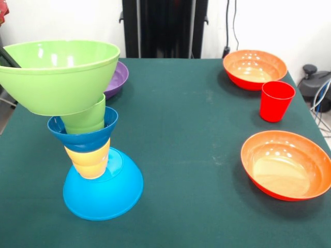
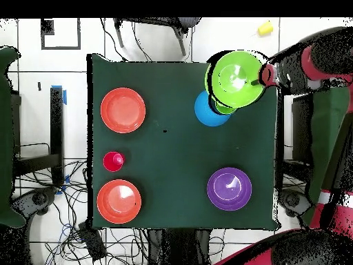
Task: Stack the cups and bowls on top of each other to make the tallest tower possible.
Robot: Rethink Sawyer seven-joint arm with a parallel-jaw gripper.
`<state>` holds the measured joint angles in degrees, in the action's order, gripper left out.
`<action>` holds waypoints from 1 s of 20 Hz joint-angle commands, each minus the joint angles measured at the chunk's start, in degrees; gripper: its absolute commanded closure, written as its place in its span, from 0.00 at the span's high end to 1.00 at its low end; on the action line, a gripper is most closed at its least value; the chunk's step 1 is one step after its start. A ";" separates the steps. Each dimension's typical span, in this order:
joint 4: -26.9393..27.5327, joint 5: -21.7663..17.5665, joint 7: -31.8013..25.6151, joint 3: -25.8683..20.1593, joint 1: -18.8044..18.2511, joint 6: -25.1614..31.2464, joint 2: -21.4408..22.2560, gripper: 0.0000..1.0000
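Note:
The tower stands at the front view's left. Its base is the overturned light-blue bowl. Above it come yellow cups, the small dark-blue bowl and the green cup. The large green bowl hangs tilted in the air near the top, offset from the base. My gripper is at this bowl's rim and holds it. In the front view the gripper shows only as a dark bar at the left edge.
The purple bowl lies behind the tower. Two orange bowls and the red cup stand upright on the other side of the green table. The arm hangs over the table's edge.

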<state>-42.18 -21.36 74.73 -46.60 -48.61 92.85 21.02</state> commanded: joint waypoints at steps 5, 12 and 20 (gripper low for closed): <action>-4.91 -1.61 -11.88 1.08 2.17 0.29 1.00 0.00; -4.88 -1.83 -12.52 0.83 2.06 -0.78 0.83 0.00; -6.02 -2.46 -14.09 0.62 1.60 -3.87 1.10 0.00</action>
<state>-43.65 -21.36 74.73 -46.60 -48.63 92.17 21.03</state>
